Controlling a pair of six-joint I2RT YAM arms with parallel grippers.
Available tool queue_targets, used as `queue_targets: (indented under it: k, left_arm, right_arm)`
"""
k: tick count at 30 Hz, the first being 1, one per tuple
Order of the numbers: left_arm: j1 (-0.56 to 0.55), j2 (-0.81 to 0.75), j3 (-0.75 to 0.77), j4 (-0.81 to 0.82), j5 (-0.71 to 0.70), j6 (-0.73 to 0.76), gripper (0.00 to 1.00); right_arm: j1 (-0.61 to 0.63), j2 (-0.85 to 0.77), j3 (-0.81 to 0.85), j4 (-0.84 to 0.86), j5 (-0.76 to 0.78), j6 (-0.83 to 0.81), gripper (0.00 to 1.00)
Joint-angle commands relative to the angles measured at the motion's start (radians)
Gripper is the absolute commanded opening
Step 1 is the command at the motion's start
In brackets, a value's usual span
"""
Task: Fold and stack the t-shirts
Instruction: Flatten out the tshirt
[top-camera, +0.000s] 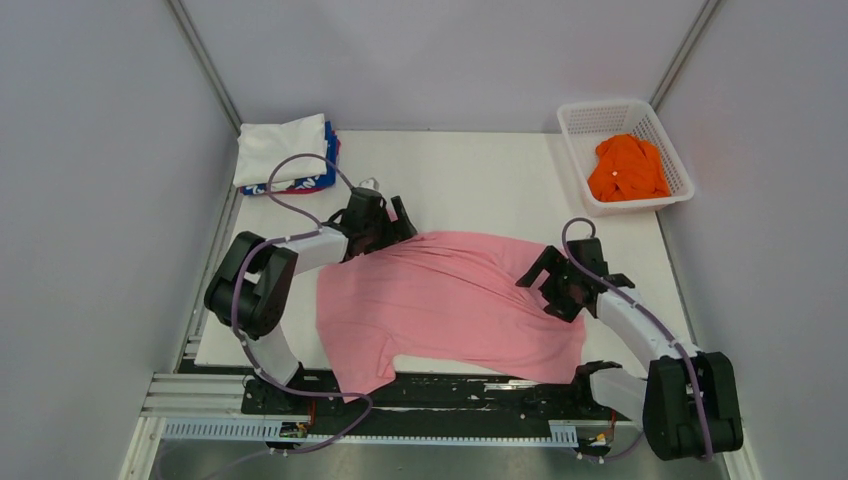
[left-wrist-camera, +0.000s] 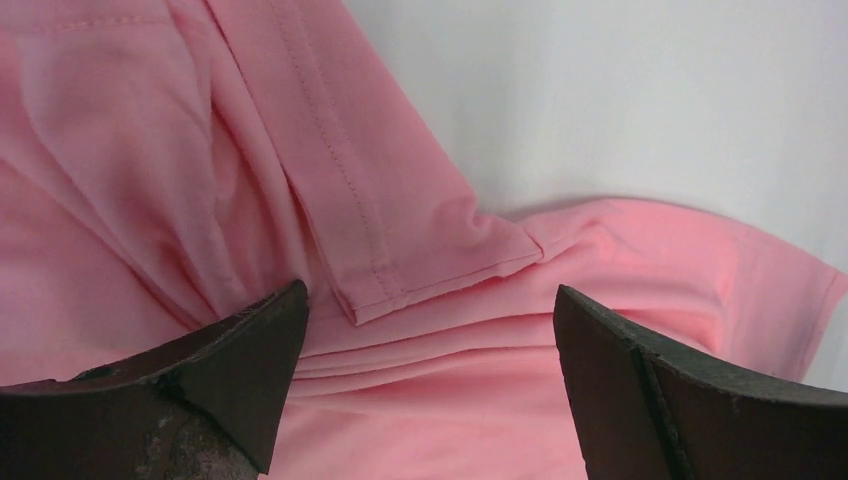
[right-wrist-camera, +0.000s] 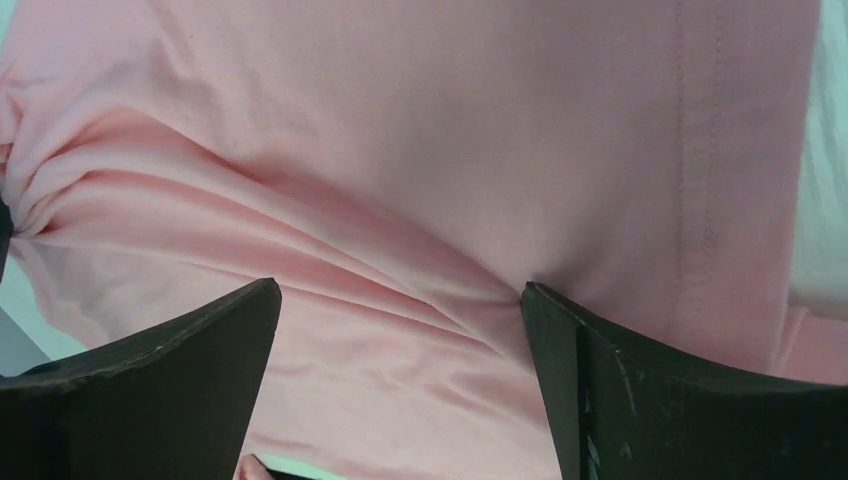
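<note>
Soft pink t-shirt (top-camera: 450, 300) lies creased in ridges, its double-stitched hem folded over.

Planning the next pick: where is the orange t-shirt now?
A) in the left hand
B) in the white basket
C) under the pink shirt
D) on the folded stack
B: the orange t-shirt lies bunched inside the white basket, far right.
</note>
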Motion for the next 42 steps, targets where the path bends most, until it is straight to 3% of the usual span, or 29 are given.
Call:
queue_targets:
  k: [1, 10, 23, 30, 37, 42]
  left_arm:
    - [-0.022, -0.07, -0.078, -0.126, -0.031, -0.021, 1.0]
    - [-0.025, -0.031, 0.01, -0.046, 0.01, -0.05, 1.0]
    - [-0.024, 0.061, 0.136, -0.006, 0.04, -0.075, 1.0]
    - [-0.024, 0.056, 0.145, -0.058, 0.034, -0.073, 1.0]
    - [-0.024, -0.029, 0.105, -0.215, -0.076, -0.026, 0.99]
    - [-0.024, -0.005, 0.094, -0.202, -0.05, -0.031, 0.92]
  right_arm:
    - [0.007, -0.098, -0.038, -0.213, 0.033, 0.011, 1.0]
    - [0.008, -0.148, 0.057, -0.102, 0.199, -0.07, 1.0]
    - [0.009, -0.044, 0.1, -0.02, 0.228, -0.082, 1.0]
    - [0.009, -0.045, 0.095, -0.019, 0.235, -0.092, 1.0]
    - [0.008, -0.048, 0.09, -0.017, 0.244, -0.096, 1.0]
    - [0.008, -0.037, 0.092, -0.014, 0.243, -0.097, 1.0]
